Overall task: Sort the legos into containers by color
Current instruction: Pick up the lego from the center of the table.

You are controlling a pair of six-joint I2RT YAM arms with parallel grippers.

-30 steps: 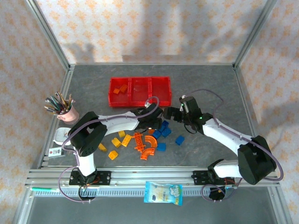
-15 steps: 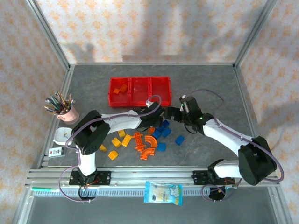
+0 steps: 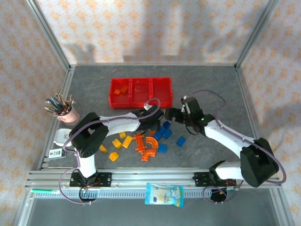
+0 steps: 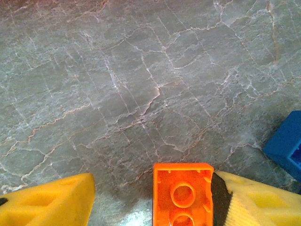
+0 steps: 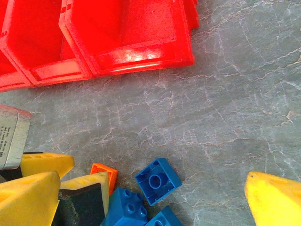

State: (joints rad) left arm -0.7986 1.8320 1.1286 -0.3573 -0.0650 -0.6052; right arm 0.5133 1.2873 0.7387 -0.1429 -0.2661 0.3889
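Three joined red containers (image 3: 141,103) stand in a row toward the far side of the grey table (image 3: 216,89). From above I make out two orange pieces (image 3: 121,89) lying in the leftmost bin. The other legos are loose on the table on the near side of the bins, between my two arms: blue bricks (image 3: 164,133) on the right of the scatter, orange arches (image 3: 149,149) in the middle, yellow blocks (image 3: 116,143) on the left.

My left gripper (image 4: 153,183) is down at the far edge of that pile. Through its wrist camera I see an orange brick (image 4: 183,194), hollow underside up, sitting on the table between the fingers. The brick rests against the dark pad of the finger at the right of that view (image 4: 221,197), and bare table shows between it and the other finger (image 4: 51,200), so the jaws are released and not pinching it. A blue brick (image 4: 288,148) lies just off to the right.

My right gripper (image 5: 153,183) is spread wide and carries nothing. It hangs raised beside the left one, just short of the rightmost bin's near corner, and a few blue bricks lie on the table between its fingers.

A pink cup of pens (image 3: 65,113) stands well apart at the left edge. A blue packet (image 3: 164,194) lies on the rail by the arm bases.
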